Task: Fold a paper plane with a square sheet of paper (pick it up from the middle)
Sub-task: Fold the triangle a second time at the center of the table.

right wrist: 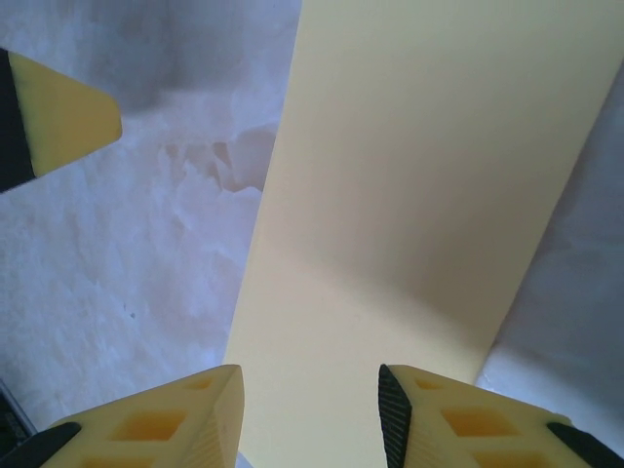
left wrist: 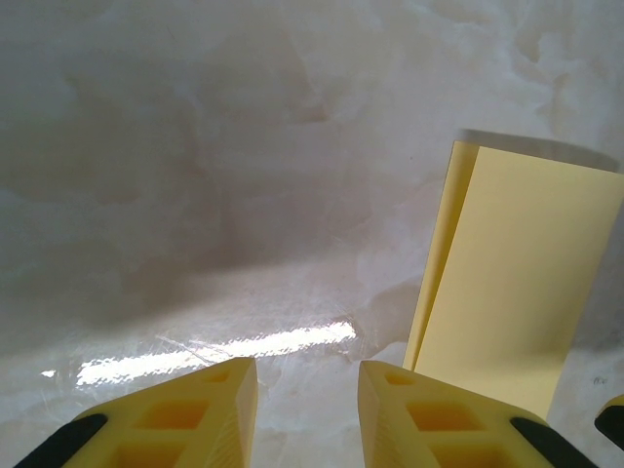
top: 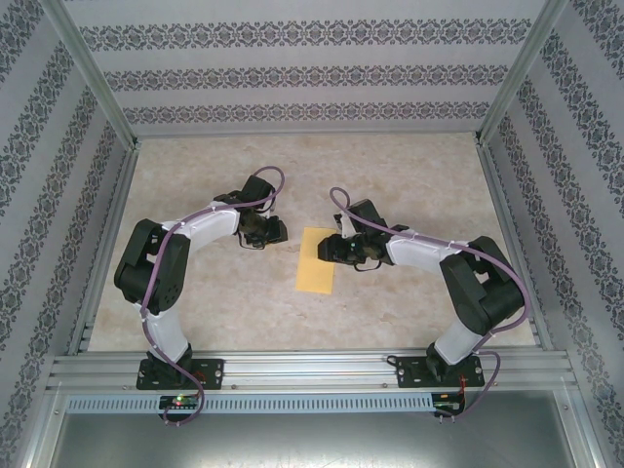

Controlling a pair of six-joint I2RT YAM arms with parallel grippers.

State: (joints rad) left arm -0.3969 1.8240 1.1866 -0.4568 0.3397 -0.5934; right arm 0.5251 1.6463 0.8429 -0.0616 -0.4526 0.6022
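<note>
Yellow paper (top: 316, 259) lies under right gripper (top: 329, 249), beside left gripper (top: 278, 232); both half-open, empty, arms (top: 156, 268) bent inward.

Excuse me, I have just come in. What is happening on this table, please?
Two robot arms are working on a yellow sheet of paper that lies on the table between them. The sheet is folded into a narrow rectangle, so it is not yet a plane. The right claw hangs open just over the paper. The left claw is open beside it, with nothing between its fingers.
</note>
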